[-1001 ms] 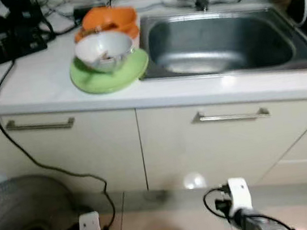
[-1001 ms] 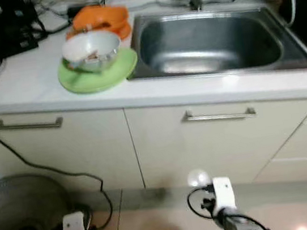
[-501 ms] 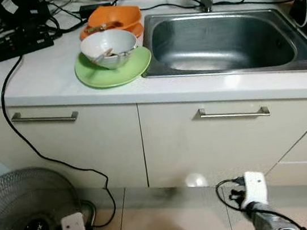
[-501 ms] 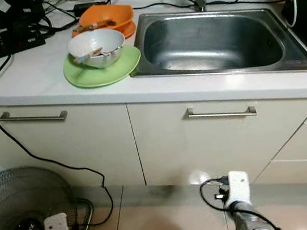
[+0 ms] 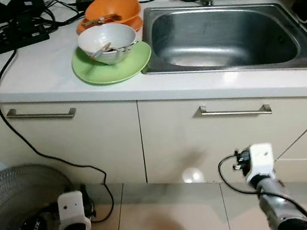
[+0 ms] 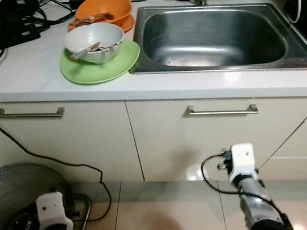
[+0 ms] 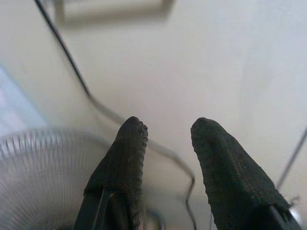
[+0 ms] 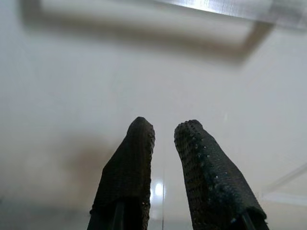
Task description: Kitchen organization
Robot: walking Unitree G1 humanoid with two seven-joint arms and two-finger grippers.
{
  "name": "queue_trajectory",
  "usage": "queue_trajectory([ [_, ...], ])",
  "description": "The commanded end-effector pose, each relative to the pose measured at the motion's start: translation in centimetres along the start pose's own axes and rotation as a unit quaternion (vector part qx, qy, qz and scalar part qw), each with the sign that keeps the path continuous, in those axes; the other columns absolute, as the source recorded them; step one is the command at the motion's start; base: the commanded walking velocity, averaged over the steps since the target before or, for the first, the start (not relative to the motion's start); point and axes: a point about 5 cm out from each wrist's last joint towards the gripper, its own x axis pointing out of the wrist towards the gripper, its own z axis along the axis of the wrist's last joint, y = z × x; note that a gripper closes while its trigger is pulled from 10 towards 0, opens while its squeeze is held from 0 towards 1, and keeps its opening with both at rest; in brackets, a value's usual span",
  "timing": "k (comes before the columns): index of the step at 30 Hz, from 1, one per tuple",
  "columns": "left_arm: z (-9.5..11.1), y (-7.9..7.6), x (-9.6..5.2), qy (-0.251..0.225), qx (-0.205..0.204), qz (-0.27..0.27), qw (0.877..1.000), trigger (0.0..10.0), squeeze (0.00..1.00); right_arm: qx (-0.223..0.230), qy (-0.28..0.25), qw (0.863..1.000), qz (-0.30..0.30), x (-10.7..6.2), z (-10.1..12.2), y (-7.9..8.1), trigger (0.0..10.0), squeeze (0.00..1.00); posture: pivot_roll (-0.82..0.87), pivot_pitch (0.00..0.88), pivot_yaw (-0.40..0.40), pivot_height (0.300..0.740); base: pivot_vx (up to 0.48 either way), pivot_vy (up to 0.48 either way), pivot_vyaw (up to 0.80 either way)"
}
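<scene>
Two end effectors, left [image 7: 165,143] and right [image 8: 163,143], hanging parted, empty; white bowl [image 5: 107,42] sitting on green plate [image 5: 113,65], bench [image 5: 33,74]; approaching squarely advised.

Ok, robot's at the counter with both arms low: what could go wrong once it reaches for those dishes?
The white bowl sits loose on the green plate, utensils inside; lifting the plate could tip it. The black cable hangs off the white counter toward the floor fan and could snag the left gripper.
</scene>
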Motion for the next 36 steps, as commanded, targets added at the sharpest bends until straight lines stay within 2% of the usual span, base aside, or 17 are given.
queue_trajectory([
  [1, 1.5, -0.4, 0.5, -0.026, 0.001, 0.006, 1.000, 10.0, 0.00, 0.002, -0.028, 1.000, -0.013, -0.2, 0.7, -0.4, 10.0, 0.00, 0.03, 0.114, -0.051, 0.718, 0.000, 0.000, 0.00],
  [3, 3.5, -0.2, 1.0, -0.063, -0.001, 0.018, 0.998, 10.0, 0.00, -0.022, -0.067, 0.997, -0.020, -0.2, 2.2, -0.7, 10.0, 0.00, 0.02, 0.116, -0.051, 0.718, 0.000, 0.000, 0.00],
  [5, 4.2, -0.2, 1.1, -0.074, -0.005, 0.023, 0.997, 10.0, 0.00, -0.032, -0.080, 0.996, -0.017, -0.3, 2.6, -0.7, 10.0, 0.00, 0.02, 0.118, -0.051, 0.718, 0.000, 0.000, 0.00],
  [9, 6.5, 0.0, 1.4, -0.106, -0.010, 0.033, 0.994, 10.0, 0.00, -0.023, -0.115, 0.993, -0.023, -0.5, 4.1, -0.8, 10.0, 0.00, 0.01, 0.122, -0.050, 0.718, 0.000, 0.000, 0.00],
  [10, 8.8, -0.1, 2.0, -0.139, -0.008, 0.030, 0.990, 10.0, 0.00, -0.014, -0.161, 0.987, -0.025, -0.2, 6.7, -0.6, 10.0, 0.00, 0.00, 0.124, -0.046, 0.718, 0.000, 0.000, 0.00],
  [11, 8.8, -0.1, 2.0, -0.139, -0.008, 0.030, 0.990, 10.0, 0.00, -0.014, -0.161, 0.987, -0.025, -0.2, 6.7, -0.6, 10.0, 0.00, 0.00, 0.124, -0.046, 0.718, 0.000, 0.000, 0.00],
  [13, 11.2, -0.8, 2.5, -0.172, 0.005, 0.011, 0.985, 10.0, 0.00, -0.022, -0.217, 0.976, -0.016, 0.2, 10.3, 0.3, 10.0, 0.00, 0.00, 0.122, -0.046, 0.718, 0.000, 0.000, 0.00],
  [15, 11.8, -1.1, 2.6, -0.181, 0.010, 0.004, 0.983, 10.0, 0.00, -0.030, -0.234, 0.972, -0.009, 0.3, 11.5, 0.7, 10.0, 0.00, 0.00, 0.123, -0.047, 0.718, 0.000, 0.000, 0.00],
  [19, 13.4, -1.4, 2.7, -0.195, 0.003, 0.002, 0.981, 10.0, 0.00, -0.009, -0.271, 0.963, -0.001, 0.6, 14.4, 1.7, 10.0, 0.00, 0.00, 0.122, -0.047, 0.718, 0.000, 0.000, 0.00],
  [23, 15.3, -1.5, 3.1, -0.214, 0.001, -0.001, 0.977, 10.0, 0.00, 0.009, -0.276, 0.961, 0.024, 1.0, 16.1, 3.5, 10.0, 0.00, 0.00, 0.113, -0.047, 0.718, 0.000, 0.000, 0.00],
  [29, 17.2, -2.1, 4.1, -0.235, 0.011, -0.014, 0.972, 10.0, 0.00, 0.045, -0.265, 0.962, 0.051, 2.0, 16.8, 6.0, 10.0, 0.00, 0.03, 0.096, -0.048, 0.718, 0.000, 0.000, 0.00],
  [36, 17.9, -2.7, 4.8, -0.234, 0.012, -0.028, 0.972, 10.0, 0.00, 0.058, -0.256, 0.963, 0.061, 2.6, 17.3, 7.1, 10.0, 0.00, 0.04, 0.085, -0.049, 0.718, 0.000, 0.000, 0.00],
])
